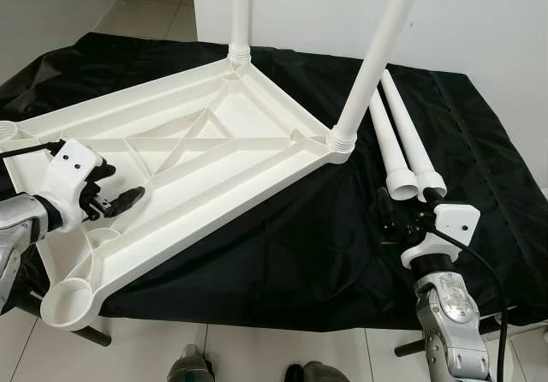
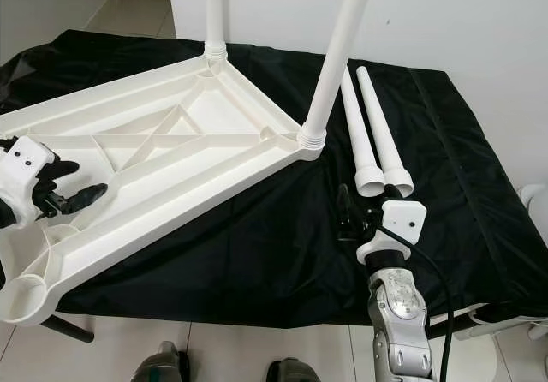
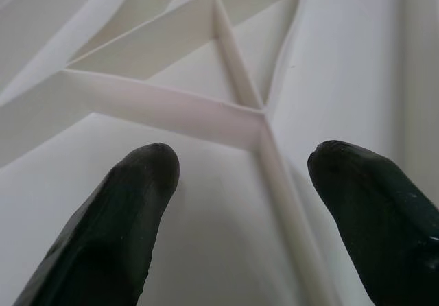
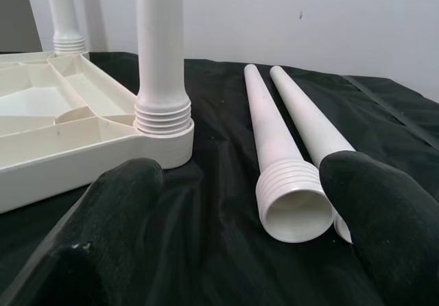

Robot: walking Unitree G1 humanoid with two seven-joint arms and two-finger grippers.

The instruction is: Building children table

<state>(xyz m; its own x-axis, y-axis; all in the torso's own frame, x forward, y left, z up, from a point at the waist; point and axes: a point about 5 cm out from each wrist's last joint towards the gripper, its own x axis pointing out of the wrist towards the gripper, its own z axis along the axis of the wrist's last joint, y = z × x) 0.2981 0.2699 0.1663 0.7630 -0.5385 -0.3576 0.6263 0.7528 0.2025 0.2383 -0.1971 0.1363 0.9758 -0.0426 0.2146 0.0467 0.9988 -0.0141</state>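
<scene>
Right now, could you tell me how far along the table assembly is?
About halfway. Done: two legs stand screwed into the far corner sockets of the upturned tabletop, one at the back, one nearer the loose legs. In hand: nothing yet; the open right gripper faces the two loose legs on the black cloth, and the open left gripper hovers over the tabletop. Left: both loose legs and the near empty sockets.
</scene>
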